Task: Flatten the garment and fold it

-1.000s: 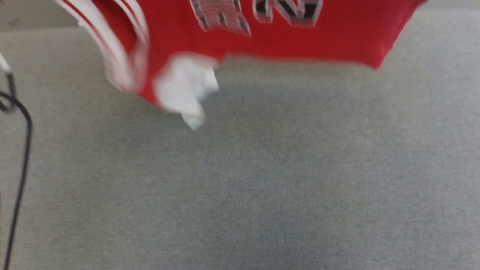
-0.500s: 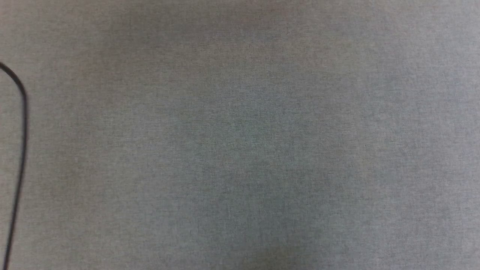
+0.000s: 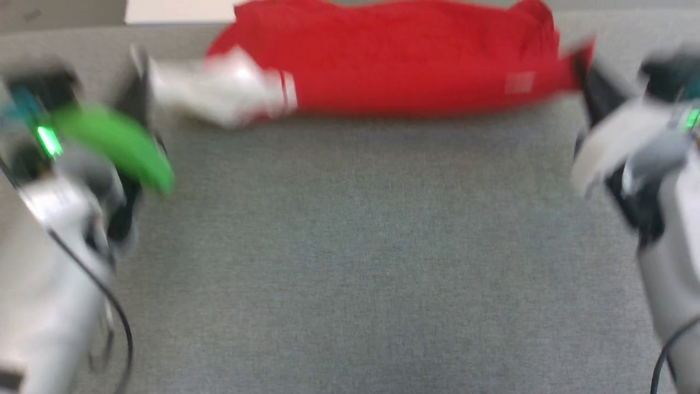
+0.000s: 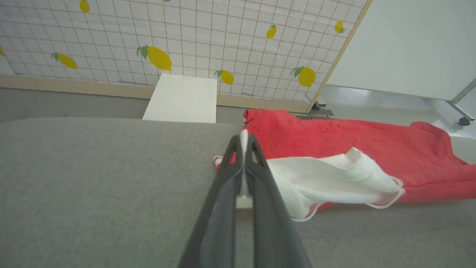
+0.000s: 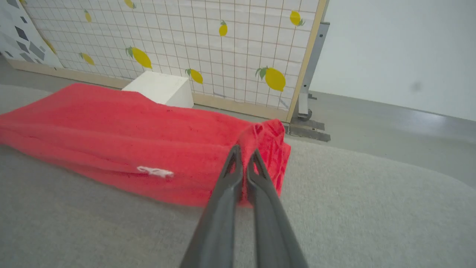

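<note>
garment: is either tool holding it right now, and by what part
Both hold the garment: the left tool is shut on a white edge at one end, the right tool on a bunched red corner at the other end.

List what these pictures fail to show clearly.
Head view: motion blur smears left gripper, right gripper and the white end of the garment.
Head view: garment's far edge cut by the top edge.
Left wrist view: garment's far end cut by the right edge.
</note>
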Available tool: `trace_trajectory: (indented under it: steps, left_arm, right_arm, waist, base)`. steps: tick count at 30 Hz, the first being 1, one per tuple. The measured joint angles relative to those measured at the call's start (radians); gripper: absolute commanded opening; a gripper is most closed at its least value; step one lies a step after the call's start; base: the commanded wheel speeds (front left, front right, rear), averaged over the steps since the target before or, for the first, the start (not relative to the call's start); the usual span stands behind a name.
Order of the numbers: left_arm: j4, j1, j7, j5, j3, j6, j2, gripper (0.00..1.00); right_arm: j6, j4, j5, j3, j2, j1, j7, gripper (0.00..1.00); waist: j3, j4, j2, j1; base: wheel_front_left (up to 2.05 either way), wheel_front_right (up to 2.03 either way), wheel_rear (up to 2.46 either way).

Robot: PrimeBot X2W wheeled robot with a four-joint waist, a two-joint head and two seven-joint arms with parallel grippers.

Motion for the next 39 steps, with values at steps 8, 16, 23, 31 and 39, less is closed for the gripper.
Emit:
trace_trajectory:
  steps: [8,16,23,31,39]
  left_arm:
    - [-0.211,0.461,0.133,-0.137,-0.049,0.070,0.041,0.00]
    - [-0.347,0.719,0.183,-0.208,-0.060,0.179,0.069,0.00]
    - [-0.440,0.866,0.226,-0.264,-0.055,0.258,0.105,0.00]
    - [-0.514,0.911,0.091,-0.154,-0.056,0.299,0.118,0.00]
    - [-0.439,0.779,-0.133,0.041,-0.103,0.298,0.008,0.00]
  right_arm:
    - [0.000,-0.124,0.019,-0.021,-0.012,0.338,0.062,0.00]
    - [0.000,-0.220,-0.010,-0.078,0.029,0.583,0.124,0.00]
    - [0.000,-0.300,-0.022,-0.134,0.047,0.722,0.233,0.00]
    - [0.000,-0.397,-0.015,-0.188,0.082,0.835,0.237,0.00]
    - [0.000,-0.385,-0.047,-0.182,0.145,0.843,0.004,0.00]
  waist:
    - [-0.112,0.017,0.0000,0.0000]
    - [-0.189,0.036,0.0000,0.0000]
    - [-0.222,0.046,0.0000,-0.0001]
    - [-0.229,0.052,0.0000,0.0000]
    - [-0.224,0.049,0.0000,-0.0001]
  base:
    - [0.00,0.00,0.00]
    - [0.00,0.00,0.00]
    - [0.00,0.00,0.00]
    - [0.00,0.00,0.00]
    - [0.00,0.00,0.00]
